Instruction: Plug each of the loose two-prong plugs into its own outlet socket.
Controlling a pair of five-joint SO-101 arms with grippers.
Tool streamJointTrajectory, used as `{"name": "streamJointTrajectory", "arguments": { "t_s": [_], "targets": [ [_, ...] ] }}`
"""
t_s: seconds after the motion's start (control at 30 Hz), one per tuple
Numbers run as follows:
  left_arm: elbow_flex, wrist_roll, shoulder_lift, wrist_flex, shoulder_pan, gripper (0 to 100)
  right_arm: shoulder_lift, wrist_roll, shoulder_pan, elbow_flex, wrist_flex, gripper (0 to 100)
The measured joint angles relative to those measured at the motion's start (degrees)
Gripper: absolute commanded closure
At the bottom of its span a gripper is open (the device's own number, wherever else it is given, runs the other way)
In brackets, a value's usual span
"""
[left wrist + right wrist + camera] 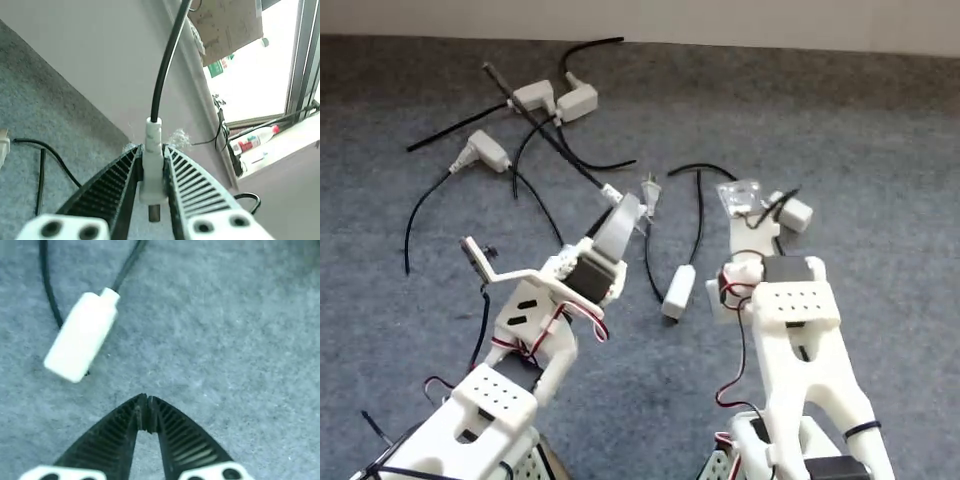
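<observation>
Several white cord ends on black cables lie scattered over the grey-carpeted desk [880, 150]. One of them, the held plug [152, 131], is up off the surface. It has a slim white body with a ridged collar where its black cable [167, 60] enters, and a dark stub pokes out at the other end. The left gripper [152, 148] has its ribbed black fingers [125, 170] closed tight against the two sides of that body. In the high view this gripper [623, 215] sits near the middle of the desk, and the cable runs off toward the far left corner.

Just beside it on the carpet lies a loose plug [650, 190] with two metal prongs pointing away from the arms. A rectangular white block [678, 290] rests between the two arms, its cable leaving the far end. A cluster of white pieces [533, 97] lies at the far left, and another white piece [796, 212] lies beyond the right arm.

The right wrist view looks straight down at the carpet. The right gripper [147, 401] has its fingers pressed together with nothing between them, near the white block but apart from it. The left wrist view gives the grip close up — with a pale wall and a window behind — while the high view gives the layout of every piece.

From above, the right arm's fingers are hard to pick out under its own wrist. Whether the held plug's stub is one prong or two cannot be told, nor which of the far pieces are sockets.
</observation>
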State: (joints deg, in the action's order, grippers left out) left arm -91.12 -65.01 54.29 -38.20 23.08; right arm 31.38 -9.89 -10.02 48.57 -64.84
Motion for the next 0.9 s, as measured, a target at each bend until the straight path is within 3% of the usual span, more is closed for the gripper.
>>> {"name": "streamJointTrajectory", "arguments": {
  "t_s": [0.37,0.9],
  "targets": [
    [-2.46,-5.71,0.35,0.0,1.05,99,0.0,2.37,-11.78,-18.9,-10.11,99.1],
    [-3.69,-5.8,0.44,-0.35,2.37,99,0.0,5.19,-13.98,-24.35,-10.29,99.1]
  ]
}}
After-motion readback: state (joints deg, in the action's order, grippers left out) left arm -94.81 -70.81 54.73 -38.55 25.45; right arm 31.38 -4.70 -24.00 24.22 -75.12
